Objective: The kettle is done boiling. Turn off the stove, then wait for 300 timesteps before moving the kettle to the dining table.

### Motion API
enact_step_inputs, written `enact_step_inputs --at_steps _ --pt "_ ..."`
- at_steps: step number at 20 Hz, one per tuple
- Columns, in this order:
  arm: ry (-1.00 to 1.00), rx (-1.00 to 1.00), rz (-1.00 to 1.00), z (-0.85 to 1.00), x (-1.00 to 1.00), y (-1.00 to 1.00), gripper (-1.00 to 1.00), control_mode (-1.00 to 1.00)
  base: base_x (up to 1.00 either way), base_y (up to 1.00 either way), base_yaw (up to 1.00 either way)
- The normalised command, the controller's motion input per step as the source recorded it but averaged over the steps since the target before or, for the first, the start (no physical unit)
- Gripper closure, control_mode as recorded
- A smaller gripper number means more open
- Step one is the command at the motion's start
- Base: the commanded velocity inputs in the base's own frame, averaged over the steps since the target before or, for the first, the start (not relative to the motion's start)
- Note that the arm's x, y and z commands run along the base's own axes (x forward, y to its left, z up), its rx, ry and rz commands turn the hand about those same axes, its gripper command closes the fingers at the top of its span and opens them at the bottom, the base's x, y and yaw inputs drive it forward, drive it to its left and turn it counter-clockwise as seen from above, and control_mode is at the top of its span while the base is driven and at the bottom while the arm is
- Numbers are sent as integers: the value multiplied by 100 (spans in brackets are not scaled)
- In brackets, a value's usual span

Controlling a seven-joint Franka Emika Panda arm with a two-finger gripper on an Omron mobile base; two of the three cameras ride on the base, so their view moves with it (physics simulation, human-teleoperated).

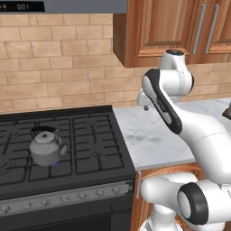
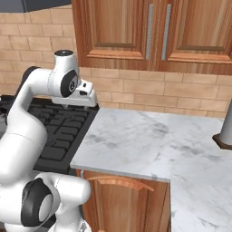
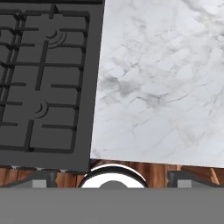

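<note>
Left base view: squat grey kettle (image 1: 46,146) upright on stove (image 1: 90,149) grate.

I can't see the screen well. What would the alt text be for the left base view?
A small grey kettle sits on the left side of a black gas stove, with a blue glow beneath it. A white robot arm rises at the right over a marble counter, its end effector not touching the kettle; a brick wall and wooden cabinets stand behind.

White arm over stove (image 2: 63,131), marble counter (image 2: 149,145), wooden cabinets (image 2: 149,31)
</note>
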Motion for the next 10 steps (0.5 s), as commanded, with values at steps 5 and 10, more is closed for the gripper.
enact_step_inputs --at_steps 5,10 --pt "-5 -16 0 0 -18 68 -100 -100 0 0 0" --pt "-1 -14 0 -1 -12 60 -100 -100 0 0 0"
